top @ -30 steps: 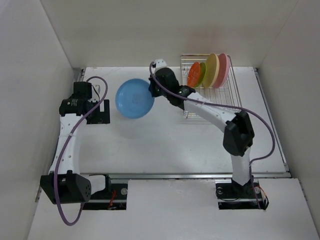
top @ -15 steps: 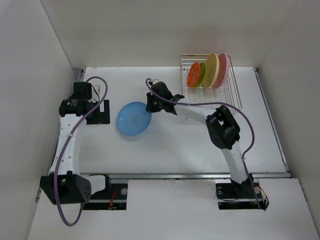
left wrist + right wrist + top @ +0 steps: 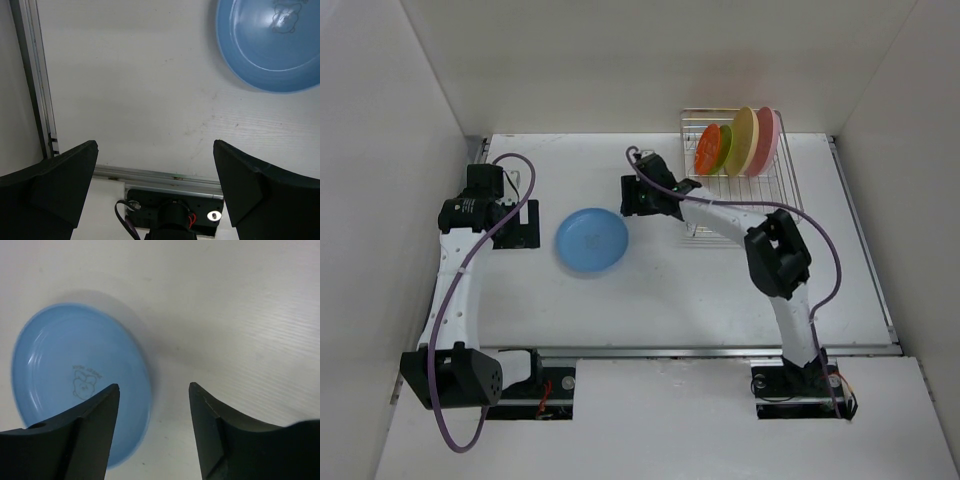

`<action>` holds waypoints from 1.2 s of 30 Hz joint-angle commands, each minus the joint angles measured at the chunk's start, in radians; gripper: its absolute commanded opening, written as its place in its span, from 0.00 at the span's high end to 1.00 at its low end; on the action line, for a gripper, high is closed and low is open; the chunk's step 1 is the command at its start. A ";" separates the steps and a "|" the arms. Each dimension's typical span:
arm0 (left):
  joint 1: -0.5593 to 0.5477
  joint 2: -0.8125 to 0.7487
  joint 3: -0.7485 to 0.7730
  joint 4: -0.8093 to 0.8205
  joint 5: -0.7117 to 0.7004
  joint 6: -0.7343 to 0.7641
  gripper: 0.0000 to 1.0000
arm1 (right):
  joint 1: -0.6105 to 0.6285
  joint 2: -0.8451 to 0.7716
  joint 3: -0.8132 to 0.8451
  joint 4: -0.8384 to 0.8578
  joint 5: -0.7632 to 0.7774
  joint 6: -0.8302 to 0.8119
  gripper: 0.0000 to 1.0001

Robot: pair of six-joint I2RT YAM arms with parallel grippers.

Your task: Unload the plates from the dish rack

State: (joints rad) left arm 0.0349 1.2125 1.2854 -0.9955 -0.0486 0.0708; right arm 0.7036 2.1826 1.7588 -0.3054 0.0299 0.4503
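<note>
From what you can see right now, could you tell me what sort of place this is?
Likely a robot test cell, not a kitchen: bare white walled table, two bolted arms, a lone dish rack.

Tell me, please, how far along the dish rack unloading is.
Done: the blue plate lies flat on the table, outside the dish rack. In hand: nothing; the right gripper hovers open beside it. Left: the orange plate, green plate, yellow plate and pink plate stand in the rack.

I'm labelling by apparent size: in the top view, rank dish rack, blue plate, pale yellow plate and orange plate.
1. dish rack
2. blue plate
3. pale yellow plate
4. orange plate
Racked plates stand on edge, foreshortened, so their rank is apparent only.
</note>
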 commanded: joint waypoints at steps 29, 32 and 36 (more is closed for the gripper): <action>0.005 0.044 0.066 -0.025 -0.007 0.007 0.00 | -0.348 0.120 0.446 -0.190 0.590 -0.079 0.47; 0.005 0.044 0.066 -0.025 -0.007 0.007 0.00 | -0.348 0.148 0.446 -0.181 0.564 -0.079 0.60; 0.005 0.044 0.066 -0.025 -0.007 0.007 0.00 | -0.348 0.149 0.446 -0.181 0.574 -0.079 0.92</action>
State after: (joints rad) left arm 0.0349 1.2613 1.3117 -1.0069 -0.0467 0.0708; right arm 0.3489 2.3215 2.1719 -0.5098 0.5846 0.3656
